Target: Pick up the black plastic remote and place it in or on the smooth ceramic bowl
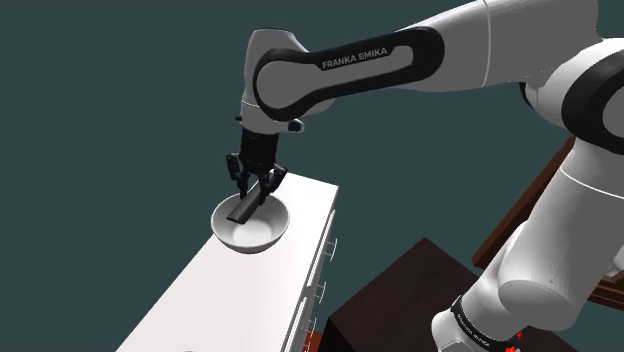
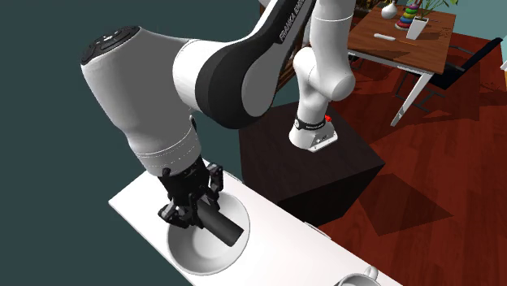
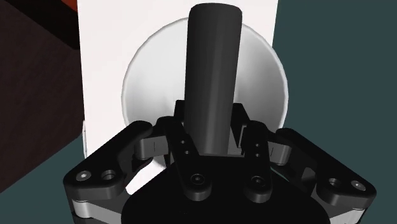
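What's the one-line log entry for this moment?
phase: placing | gripper: shut on remote | remote: tilted, free end still above bowl | bowl: on white counter | release: not yet

White arm [image 1: 470, 45], dark joint bands [image 1: 295, 88], "FRANKA EMIKA" lettering [image 1: 355, 58] — all-black end effector [image 1: 257, 187], round screw holes [image 3: 198, 181].

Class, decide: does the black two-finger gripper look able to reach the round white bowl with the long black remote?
Likely yes: the black gripper hangs just above the white bowl, the clasped black remote held out over it, nothing between.
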You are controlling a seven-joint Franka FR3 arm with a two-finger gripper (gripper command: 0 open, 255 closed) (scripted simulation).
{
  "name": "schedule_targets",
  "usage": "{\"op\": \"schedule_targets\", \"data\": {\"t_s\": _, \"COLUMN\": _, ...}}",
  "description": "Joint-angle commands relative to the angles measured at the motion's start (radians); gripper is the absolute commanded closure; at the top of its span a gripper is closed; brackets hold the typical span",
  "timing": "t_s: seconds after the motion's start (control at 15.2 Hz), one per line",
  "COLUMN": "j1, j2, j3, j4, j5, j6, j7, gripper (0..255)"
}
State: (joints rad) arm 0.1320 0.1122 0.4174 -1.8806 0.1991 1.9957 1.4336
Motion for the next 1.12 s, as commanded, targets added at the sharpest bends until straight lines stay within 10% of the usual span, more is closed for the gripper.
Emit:
{"op": "schedule_targets", "data": {"t_s": 0.0, "j1": 0.013, "j2": 0.023, "j3": 0.008, "j4": 0.009, "j5": -0.01, "j6": 0.018, "j7": 0.022, "gripper": 255}}
{"op": "schedule_targets", "data": {"t_s": 1.06, "j1": 0.02, "j2": 0.07, "j3": 0.007, "j4": -0.07, "j5": -0.019, "j6": 0.139, "j7": 0.009, "gripper": 255}}
